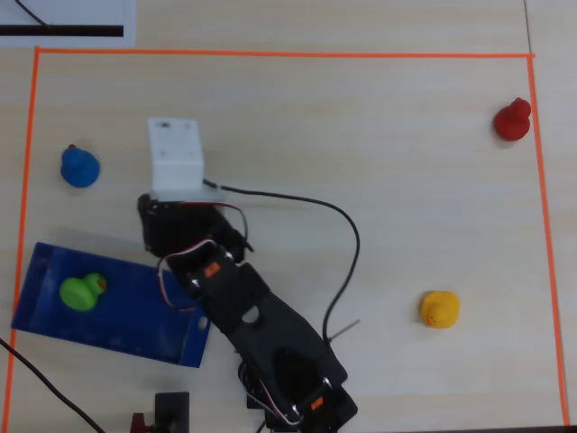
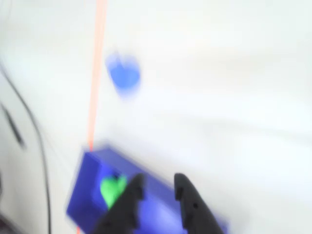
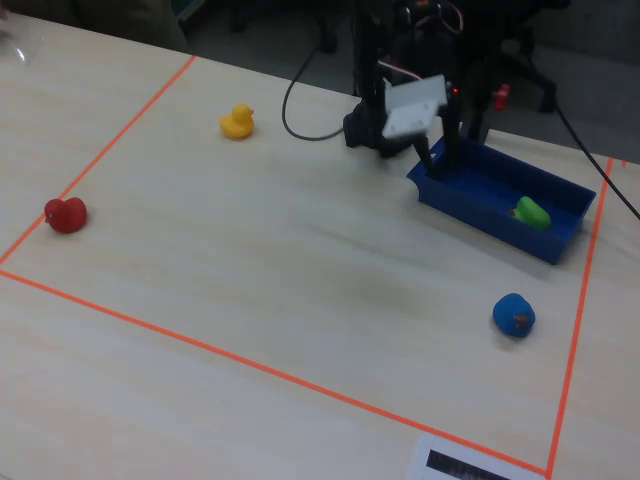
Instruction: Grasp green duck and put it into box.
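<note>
The green duck (image 1: pixel 81 291) lies inside the dark-blue box (image 1: pixel 135 316), near its left end in the overhead view. It also shows in the fixed view (image 3: pixel 531 212) and, blurred, in the wrist view (image 2: pixel 113 188). My gripper (image 2: pixel 158 189) is open and empty, with a clear gap between its black fingers. It hangs over the table beside the box (image 2: pixel 161 209), to the right of the duck in the wrist view. In the fixed view the gripper (image 3: pixel 441 160) hangs by the left end of the box (image 3: pixel 480 205), apart from the duck.
A blue duck (image 1: pixel 79 167) stands outside the box, above it in the overhead view. A yellow duck (image 1: pixel 440 308) and a red duck (image 1: pixel 512 119) sit on the right. Orange tape (image 1: pixel 270 52) frames the work area. A black cable (image 1: pixel 334 225) trails from the arm.
</note>
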Available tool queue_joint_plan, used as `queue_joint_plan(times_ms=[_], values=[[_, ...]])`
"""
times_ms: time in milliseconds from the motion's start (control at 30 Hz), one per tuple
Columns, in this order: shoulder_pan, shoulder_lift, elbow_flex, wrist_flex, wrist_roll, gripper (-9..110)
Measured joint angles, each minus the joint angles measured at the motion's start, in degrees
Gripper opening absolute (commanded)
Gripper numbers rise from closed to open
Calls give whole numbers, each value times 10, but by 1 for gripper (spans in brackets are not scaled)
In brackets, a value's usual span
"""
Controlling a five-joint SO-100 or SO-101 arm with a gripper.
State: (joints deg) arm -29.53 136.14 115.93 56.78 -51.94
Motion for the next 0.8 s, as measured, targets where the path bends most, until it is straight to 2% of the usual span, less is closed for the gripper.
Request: queue_joint_plan(times_ms=[167, 367, 533, 800], values=[[103, 177, 118, -106, -83, 0], [211, 391, 332, -257, -188, 0], [265, 491, 469, -278, -210, 0], [294, 510, 621, -299, -203, 0]])
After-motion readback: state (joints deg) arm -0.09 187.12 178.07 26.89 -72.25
